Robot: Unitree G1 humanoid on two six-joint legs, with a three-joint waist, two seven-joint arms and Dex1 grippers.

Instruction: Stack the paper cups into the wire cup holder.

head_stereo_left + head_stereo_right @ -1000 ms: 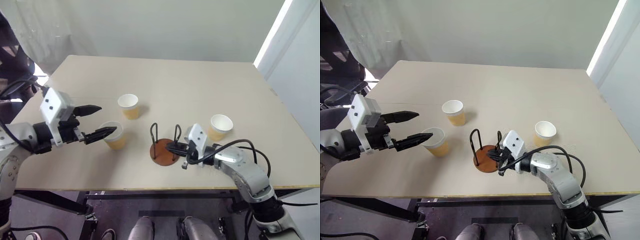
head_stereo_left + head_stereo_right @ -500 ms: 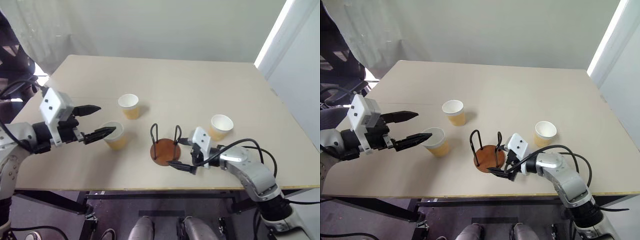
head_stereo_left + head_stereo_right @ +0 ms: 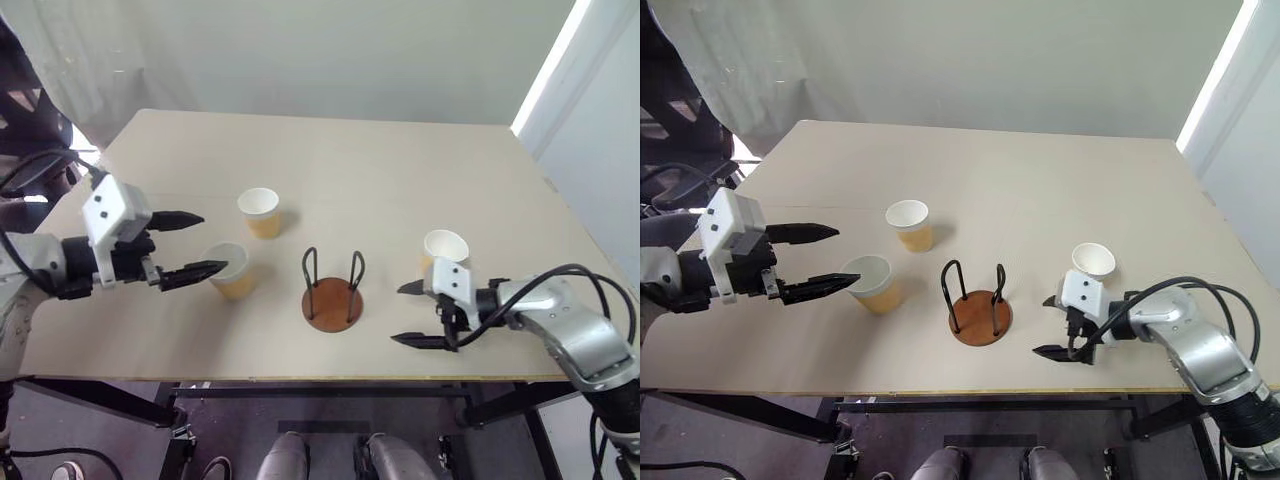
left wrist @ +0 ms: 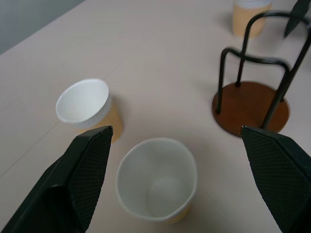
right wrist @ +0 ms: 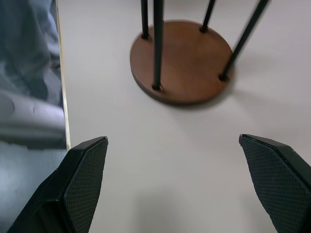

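The wire cup holder (image 3: 332, 305), a brown disc with two black wire loops, stands empty near the table's front edge. Three paper cups stand upright on the table. One cup (image 3: 229, 270) is left of the holder, another cup (image 3: 258, 212) is farther back, and the third cup (image 3: 444, 248) is to the holder's right. My left gripper (image 3: 212, 242) is open, its fingertips just left of the nearest cup (image 4: 156, 179) and holding nothing. Right of the holder and in front of the right-hand cup, my right gripper (image 3: 397, 314) is open and empty, facing the holder's base (image 5: 182, 60).
The tan table (image 3: 400, 160) has wide bare room behind the cups. Its front edge (image 3: 300, 378) runs close under the holder and my right gripper. A dark chair (image 3: 665, 110) stands off the table's left side.
My right gripper, which was shut at the holder's right wire loop, has opened and drawn away to the right. The holder stays in place. My left gripper has kept its place.
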